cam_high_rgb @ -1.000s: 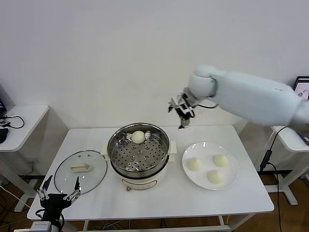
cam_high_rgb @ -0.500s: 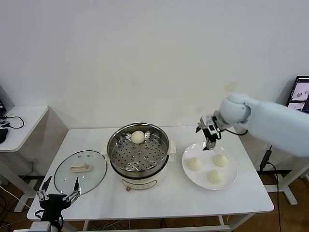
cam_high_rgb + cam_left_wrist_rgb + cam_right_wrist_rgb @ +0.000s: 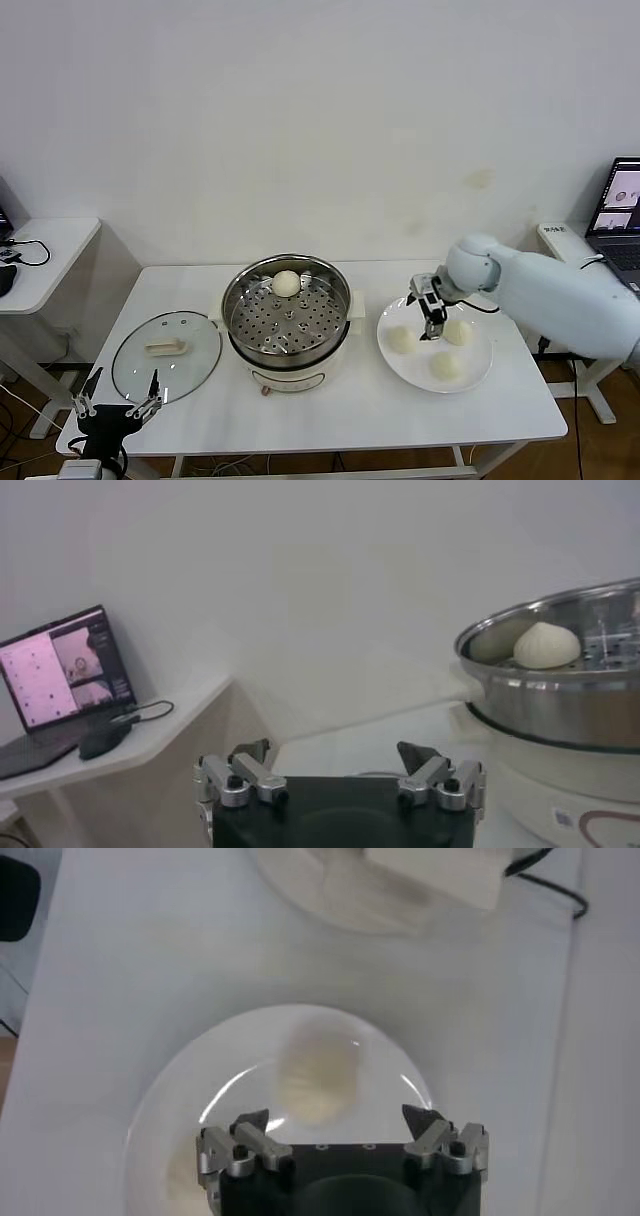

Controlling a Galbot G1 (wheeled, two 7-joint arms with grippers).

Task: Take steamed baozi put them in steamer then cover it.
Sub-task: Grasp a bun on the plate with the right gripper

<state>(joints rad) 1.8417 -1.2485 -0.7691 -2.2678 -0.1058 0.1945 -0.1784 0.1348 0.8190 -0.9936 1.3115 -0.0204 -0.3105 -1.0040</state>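
The steel steamer [image 3: 287,312] stands mid-table with one baozi [image 3: 286,283] on its perforated tray; both also show in the left wrist view, steamer [image 3: 560,690] and baozi [image 3: 546,645]. Three baozi lie on the white plate [image 3: 478,372]: one on the left [image 3: 402,340], one at the back right [image 3: 458,331], one in front [image 3: 445,365]. My right gripper [image 3: 430,316] is open just above the plate, between the left and back-right buns. In the right wrist view a baozi [image 3: 318,1078] lies ahead of the open gripper [image 3: 340,1126]. My left gripper [image 3: 117,402] is open, parked at the table's front left.
The glass lid [image 3: 166,354] with its cream handle lies flat on the table left of the steamer. A side table with cables [image 3: 35,250] stands at the far left, and a laptop [image 3: 618,205] at the far right.
My right arm has swung from high above the gap between the steamer and the plate to the right and down, bringing the open gripper low over the plate. The left arm has stayed put.
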